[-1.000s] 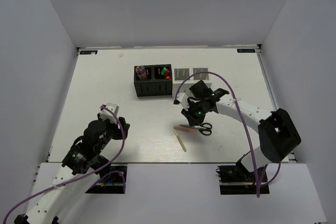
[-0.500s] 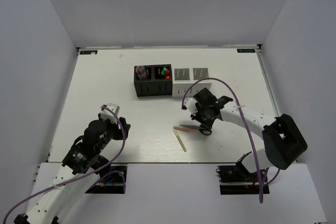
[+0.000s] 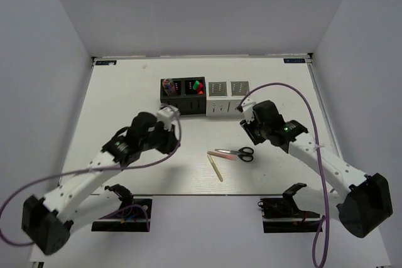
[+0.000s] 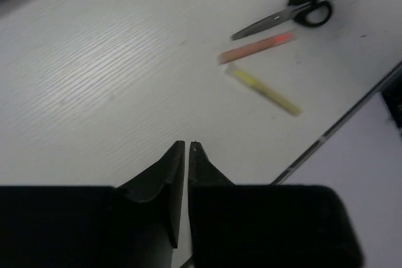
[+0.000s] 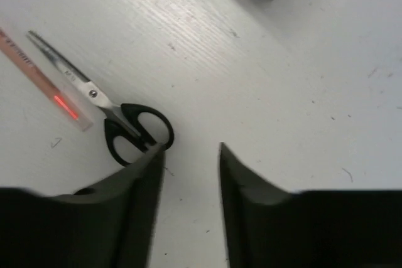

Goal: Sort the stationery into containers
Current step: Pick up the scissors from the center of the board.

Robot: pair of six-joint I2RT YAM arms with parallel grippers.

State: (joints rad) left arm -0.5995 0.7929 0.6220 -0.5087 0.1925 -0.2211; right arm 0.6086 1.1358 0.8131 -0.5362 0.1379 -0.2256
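The four joined containers stand at the back: two black point(image 3: 183, 95), two white point(image 3: 228, 95). The black ones hold highlighters with coloured caps. The black-handled scissors point(image 3: 239, 153) lie on the table beside the thin pink stick point(image 3: 223, 155), with the pale yellow stick point(image 3: 215, 167) just in front. My right gripper point(image 3: 250, 131) is open and empty, above and just behind the scissors' handles point(image 5: 129, 131); the pink stick point(image 5: 44, 76) shows at far left there. My left gripper point(image 3: 171, 137) is shut and empty, left of the items. Its view shows the scissors point(image 4: 295, 16), pink stick point(image 4: 256, 47) and yellow stick point(image 4: 262, 90).
The table's front edge point(image 4: 333, 131) runs close to the yellow stick. White walls enclose the table on three sides. A purple cable loops off each arm point(image 3: 276, 87).
My left arm has swung from the near left corner to the table's middle. My right gripper has pulled back up and right from the scissors, which stay on the table.
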